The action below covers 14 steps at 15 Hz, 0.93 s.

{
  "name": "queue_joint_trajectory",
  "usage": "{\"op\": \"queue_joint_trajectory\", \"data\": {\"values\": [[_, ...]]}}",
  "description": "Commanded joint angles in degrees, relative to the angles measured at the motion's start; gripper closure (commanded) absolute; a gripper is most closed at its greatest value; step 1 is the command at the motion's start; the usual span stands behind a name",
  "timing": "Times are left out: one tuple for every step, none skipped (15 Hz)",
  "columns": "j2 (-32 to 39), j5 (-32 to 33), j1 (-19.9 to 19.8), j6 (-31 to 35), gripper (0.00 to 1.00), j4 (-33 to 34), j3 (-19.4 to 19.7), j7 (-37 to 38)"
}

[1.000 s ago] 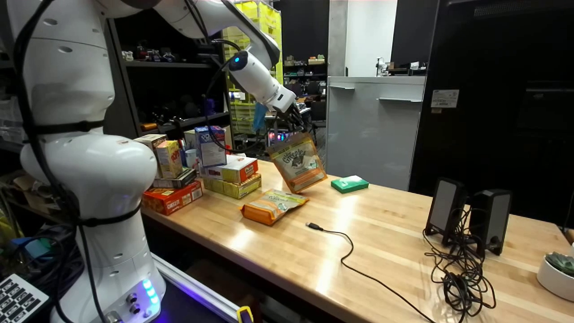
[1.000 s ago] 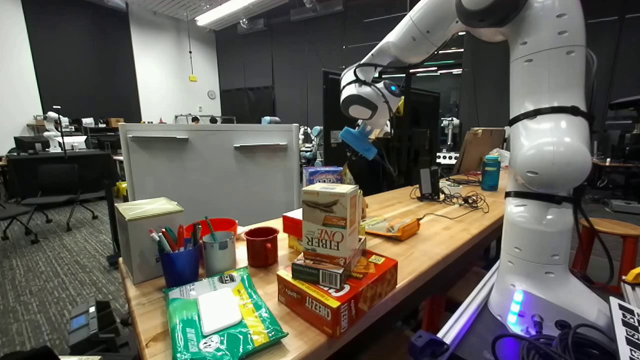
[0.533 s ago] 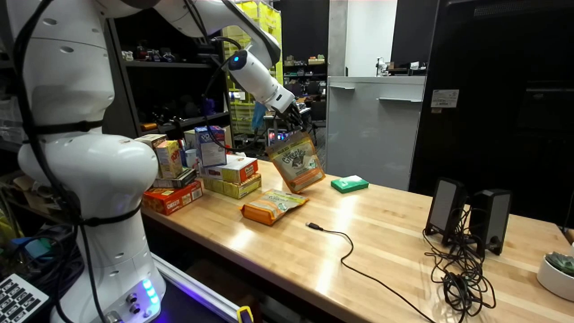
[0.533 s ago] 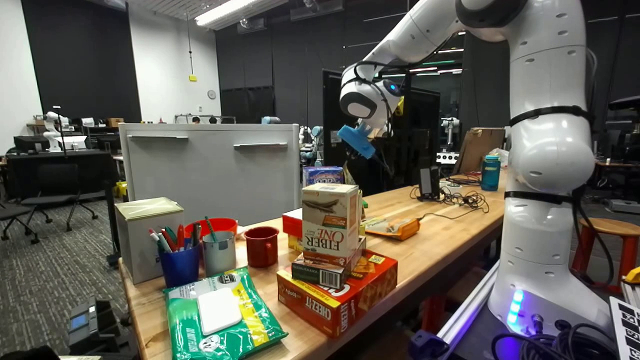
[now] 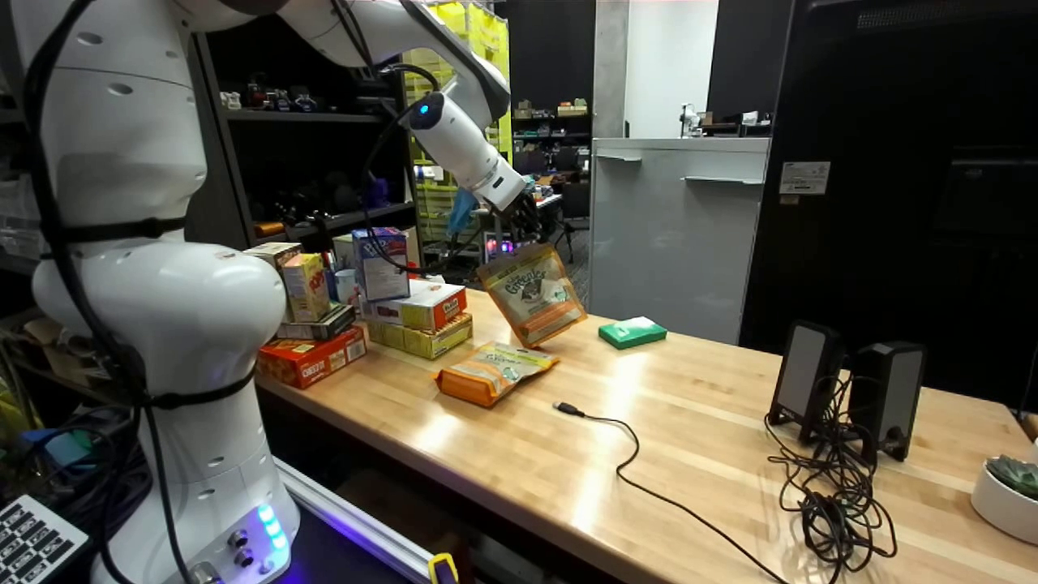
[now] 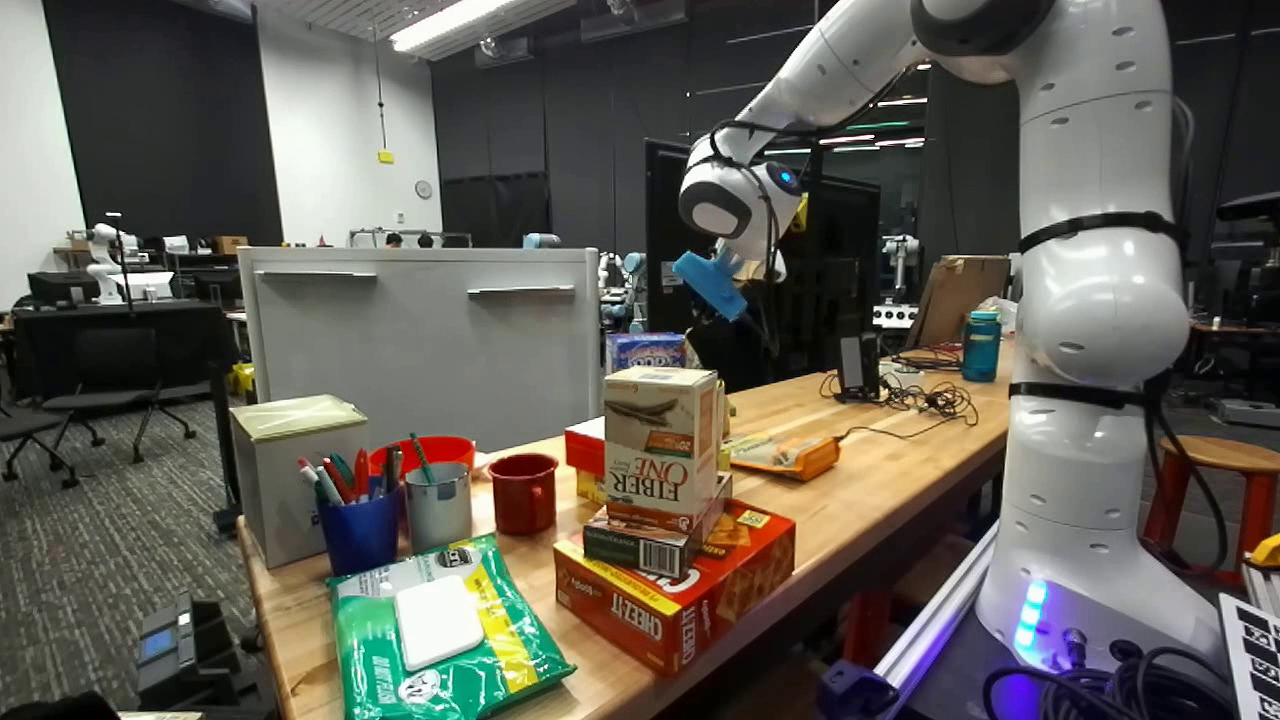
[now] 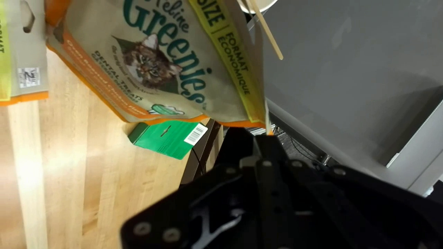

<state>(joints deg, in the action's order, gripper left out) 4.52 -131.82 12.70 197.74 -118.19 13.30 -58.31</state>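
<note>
the tan-and-orange plastic pouch of feline greenies treats (image 5: 535, 298) hangs tilted near the far edge of the pale wooden table (image 5: 689, 397); from where i stand i can't tell how much of it is over the wood. the black metal two-fingered gripper (image 7: 258, 142) pinches it by the top edge, close to one corner, and the body dangles below. in an exterior view its lowest corner looks just beside a second tan-and-orange plastic pouch (image 5: 491, 371) lying flat on the table, though whether they touch i can't say.

carrying looks like the step in hand, and it asks for calm. a corner grip on thin plastic will likely let the bag swing and twist, so i'd move slowly and evenly, with a firm squeeze. i'd raise it a little before any sideways travel, to spare the lying pouch and the flat green cardboard box (image 5: 632, 334) on the other side. the grey metal cabinet (image 5: 673, 235) beyond the table deserves room too. for any lowering, i'd let the bottom edge meet the surface first and wait for the sway to settle before loosening the grip.
</note>
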Motion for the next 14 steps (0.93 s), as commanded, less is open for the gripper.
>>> {"op": "queue_joint_trajectory", "data": {"values": [[-1.25, -2.66, 0.51, 1.10, 1.00, 0.07, 0.18, -2.37], [-1.29, -2.69, 0.50, 1.10, 1.00, 0.02, 0.27, -2.46], [-1.32, -2.46, 0.54, 1.10, 1.00, -0.02, 0.50, -2.44], [-1.50, -2.36, 0.54, 1.07, 1.00, -0.09, 0.60, -2.43], [-1.66, -2.15, 0.58, 0.96, 1.00, -0.22, 0.80, -2.43], [-1.75, -2.17, 0.56, 0.95, 1.00, -0.25, 0.90, -2.45], [-1.83, -2.22, 0.52, 0.95, 1.00, -0.29, 0.99, -2.51], [-1.85, -2.23, 0.51, 0.95, 1.00, -0.29, 1.11, -2.58], [-1.84, -2.24, 0.51, 0.94, 1.00, -0.30, 1.23, -2.68], [-1.81, -2.24, 0.52, 0.94, 1.00, -0.34, 1.33, -2.77], [-1.81, -2.15, 0.54, 0.94, 1.00, -0.36, 1.47, -2.77], [-0.26, -0.48, -0.03, 0.01, 0.99, 0.00, 0.93, -0.81], [-0.26, -0.48, -0.03, 0.01, 0.99, 0.00, 1.00, -0.85], [-0.26, -0.48, -0.03, 0.01, 0.99, 0.00, 1.05, -0.88]]}}
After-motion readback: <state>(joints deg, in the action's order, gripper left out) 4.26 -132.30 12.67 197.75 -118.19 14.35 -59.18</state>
